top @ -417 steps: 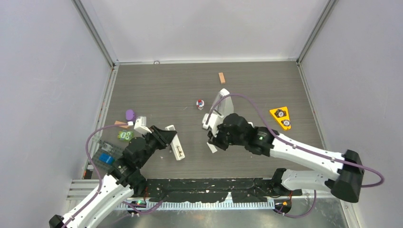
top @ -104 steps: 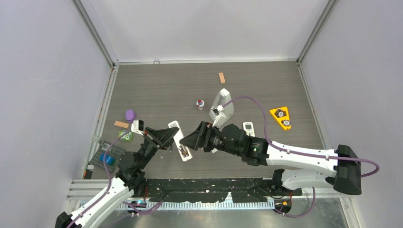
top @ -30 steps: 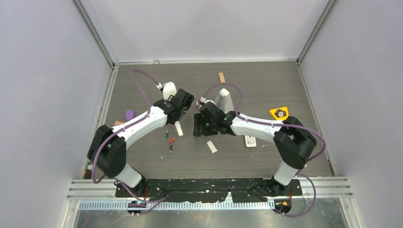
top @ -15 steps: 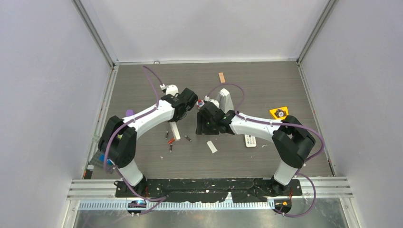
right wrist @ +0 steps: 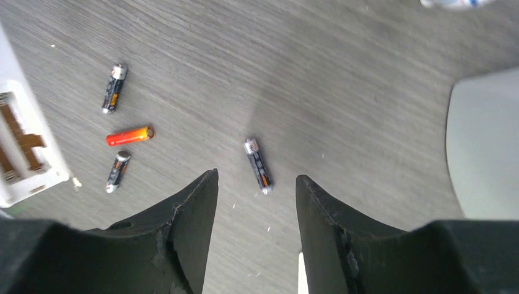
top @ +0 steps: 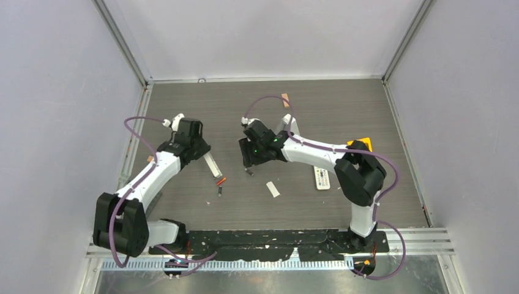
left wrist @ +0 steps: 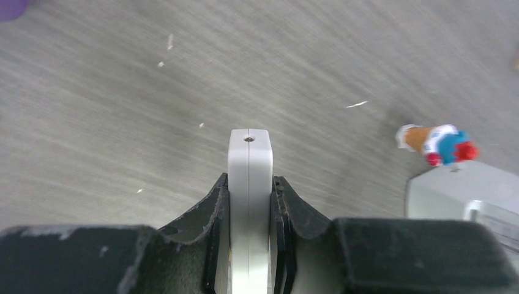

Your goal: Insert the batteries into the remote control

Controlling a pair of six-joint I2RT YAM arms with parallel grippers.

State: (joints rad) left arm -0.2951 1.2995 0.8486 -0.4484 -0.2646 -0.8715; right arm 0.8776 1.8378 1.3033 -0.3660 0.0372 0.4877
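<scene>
**A:** Overhead view. Report tool state.

**B:** The left gripper (top: 194, 149) is clamped on the remote control (top: 212, 165), which angles out toward 4 o'clock. The right gripper (top: 246, 164) stands parted and holds nothing. One of the batteries (top: 249, 172) lies on the table (top: 343, 110) at its 6 o'clock. The cover (top: 272, 189) lies loose at 5 o'clock from the right gripper.

**A:** Left wrist view?

**B:** Both fingers (left wrist: 215, 202) press the remote's flat faces, and its thin edge faces the camera.

**A:** Right wrist view?

**B:** The fingers are spread, with one battery on the table just past the gap at 12 o'clock. Three others lie toward 10 o'clock. The remote's battery bay (right wrist: 21, 147), at 9 o'clock, shows brown contact strips. All four batteries rest on the table.
</scene>
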